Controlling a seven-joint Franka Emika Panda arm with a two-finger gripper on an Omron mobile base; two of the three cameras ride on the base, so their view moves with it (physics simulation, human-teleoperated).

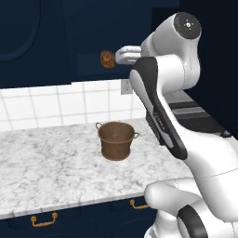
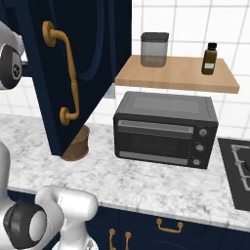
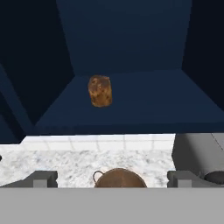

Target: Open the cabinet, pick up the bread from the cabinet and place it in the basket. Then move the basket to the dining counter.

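Hovering in front of the open dark navy wall cabinet [image 3: 127,52], the two-finger gripper [image 3: 111,178] is showing its light grey fingertips [image 3: 41,178] spread wide at the bottom of the hand view, and it is holding nothing between them. Straight ahead, the small round golden-brown bread [image 3: 100,90] is sitting on the cabinet's navy shelf floor, a little left of centre and well apart from the fingers. In the left base view the same bread [image 1: 108,59] is showing at the cabinet's lower edge, just beside the white wrist of the arm reaching toward it.

Below the gripper, the brown bucket-shaped basket [image 3: 119,177] is peeking up between the fingertips in the hand view. That basket [image 1: 116,140] is standing upright on the white-grey marble worktop [image 1: 42,167] with its two loop handles at the rim, directly under the cabinet opening.

From the right base view, the cabinet's arched-panel door [image 2: 73,63] is swinging out toward the camera with its long brass handle [image 2: 66,73] facing forward, partly hiding the basket [image 2: 77,144] behind its lower corner. Further right, a black toaster oven [image 2: 165,128] is resting on the worktop under a light wooden shelf [image 2: 178,73], which is carrying a grey lidded canister [image 2: 154,49] and a small dark brown bottle [image 2: 209,58].
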